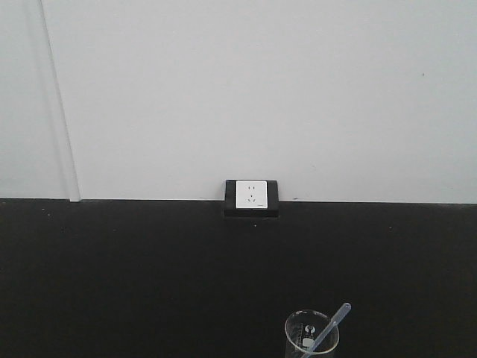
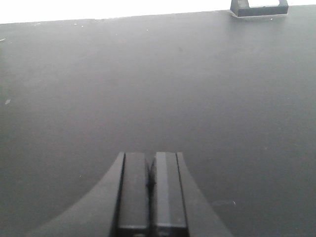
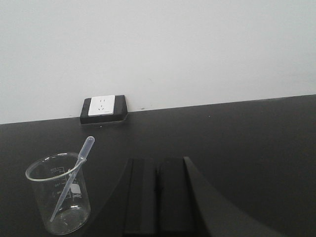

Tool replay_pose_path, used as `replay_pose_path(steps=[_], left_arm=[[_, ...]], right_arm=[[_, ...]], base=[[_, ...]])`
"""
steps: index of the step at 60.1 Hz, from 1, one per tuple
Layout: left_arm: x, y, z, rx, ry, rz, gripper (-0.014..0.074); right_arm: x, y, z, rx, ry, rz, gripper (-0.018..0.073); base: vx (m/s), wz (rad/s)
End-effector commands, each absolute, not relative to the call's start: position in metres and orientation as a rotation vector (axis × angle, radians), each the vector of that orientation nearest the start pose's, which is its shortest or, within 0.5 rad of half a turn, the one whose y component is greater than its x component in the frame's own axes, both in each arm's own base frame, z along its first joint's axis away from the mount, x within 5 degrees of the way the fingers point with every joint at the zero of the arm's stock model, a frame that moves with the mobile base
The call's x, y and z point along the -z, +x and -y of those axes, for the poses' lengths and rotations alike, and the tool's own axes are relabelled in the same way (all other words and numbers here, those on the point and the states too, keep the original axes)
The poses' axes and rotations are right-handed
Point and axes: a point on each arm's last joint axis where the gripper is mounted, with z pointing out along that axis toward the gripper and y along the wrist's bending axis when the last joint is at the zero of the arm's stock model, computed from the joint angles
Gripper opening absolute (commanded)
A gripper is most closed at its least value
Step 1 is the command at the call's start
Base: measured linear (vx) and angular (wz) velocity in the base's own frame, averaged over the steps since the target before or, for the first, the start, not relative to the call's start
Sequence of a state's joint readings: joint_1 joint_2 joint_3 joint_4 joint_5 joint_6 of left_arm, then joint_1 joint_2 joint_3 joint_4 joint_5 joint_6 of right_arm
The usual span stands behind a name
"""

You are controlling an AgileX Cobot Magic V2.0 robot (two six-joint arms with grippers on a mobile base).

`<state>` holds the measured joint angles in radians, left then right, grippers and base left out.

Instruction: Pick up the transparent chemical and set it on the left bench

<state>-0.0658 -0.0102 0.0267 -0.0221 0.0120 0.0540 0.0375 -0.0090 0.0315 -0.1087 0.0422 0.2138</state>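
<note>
front view: a clear glass beaker (image 1: 295, 333) stands at the lower edge of the black counter (image 1: 112, 276). the transparent chemical (image 1: 333, 321), a pale pipette, leans inside it with its bulb above the rim. a white wall socket (image 1: 252, 195) sits where counter meets wall.

left wrist view: the left gripper (image 2: 150, 170), jaws pressed together on nothing, hangs over the counter; only the socket's frame appears, at the top edge.

right wrist view: the right gripper (image 3: 157, 170), jaws likewise together, sits just right of the beaker, apart from it; the pipette's full length shows only here.

left hand (image 2: 150, 162): matte black, blocky, flared sides | right hand (image 3: 157, 167): matte black, blocky, flared sides
</note>
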Motion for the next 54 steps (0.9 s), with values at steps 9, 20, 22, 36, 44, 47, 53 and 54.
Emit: replay_pose_path(steps=[9, 20, 22, 36, 44, 47, 53, 54], left_arm=[[-0.206, 0.055, 0.004, 0.035, 0.064, -1.429, -0.0003], [-0.206, 0.055, 0.004, 0.035, 0.064, -1.429, -0.0003], [-0.206, 0.055, 0.004, 0.035, 0.064, -1.429, -0.0003], [-0.206, 0.055, 0.004, 0.035, 0.064, -1.429, -0.0003], [-0.206, 0.055, 0.004, 0.035, 0.064, -1.429, -0.0003], [-0.206, 0.055, 0.004, 0.035, 0.064, -1.429, -0.0003], [-0.206, 0.055, 0.004, 0.035, 0.064, -1.429, -0.0003], [-0.206, 0.055, 0.004, 0.035, 0.064, -1.429, -0.0003]], right_arm=[[-0.205, 0.056, -0.002, -0.114, 0.042, -1.47, -0.0007], [-0.205, 0.056, -0.003, -0.112, 0.039, -1.464, -0.0007], [-0.206, 0.056, -0.003, -0.112, 0.037, -1.458, -0.0007], [-0.242, 0.051, -0.003, -0.125, 0.037, -1.341, -0.0007], [-0.28, 0.059, -0.003, -0.124, 0.038, -1.351, -0.0007], [-0.293, 0.07, -0.003, -0.123, 0.039, -1.386, -0.0007], [-0.318, 0.092, -0.004, -0.124, 0.039, -1.418, -0.0007], [-0.323, 0.099, -0.005, -0.124, 0.039, -1.426, -0.0007]], base=[[0.0, 0.0], [0.0, 0.0], [0.0, 0.0], [0.0, 0.0], [0.0, 0.0], [0.0, 0.0], [0.0, 0.0], [0.0, 0.0]])
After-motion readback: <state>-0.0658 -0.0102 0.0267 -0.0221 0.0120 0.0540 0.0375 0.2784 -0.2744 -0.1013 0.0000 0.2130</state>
